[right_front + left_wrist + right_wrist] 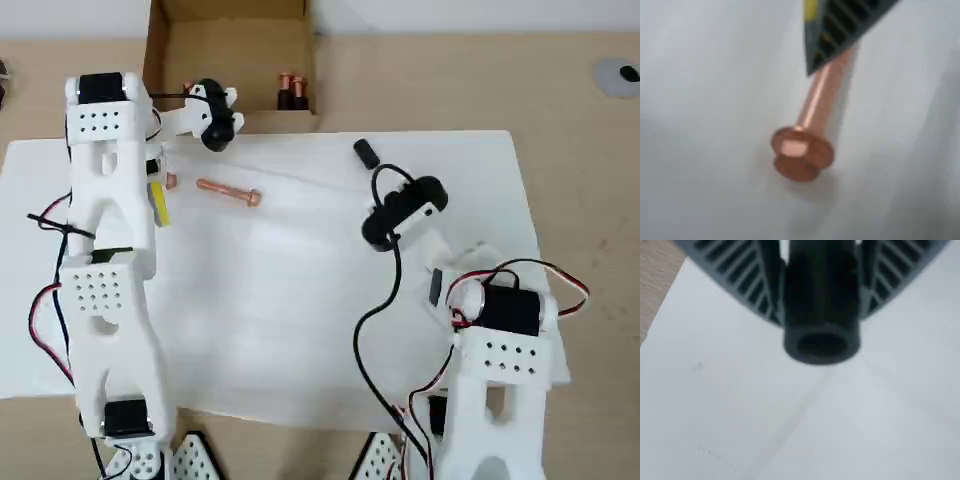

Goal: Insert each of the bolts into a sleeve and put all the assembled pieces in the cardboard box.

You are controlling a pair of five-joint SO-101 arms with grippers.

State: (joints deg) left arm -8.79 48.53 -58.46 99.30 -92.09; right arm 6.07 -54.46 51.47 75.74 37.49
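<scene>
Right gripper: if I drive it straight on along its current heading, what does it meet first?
Probably the white sheet: the right gripper points at it, and the sleeve it holds would touch first. The gap left is unclear.

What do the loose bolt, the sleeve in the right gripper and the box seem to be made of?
The bolt: copper-coloured metal, by its smooth reddish sheen and hex flanged head. The sleeve in the right gripper: matte black, likely plastic or rubber; the look leaves it open. The box: brown cardboard, dull, with folded flaps.
</scene>
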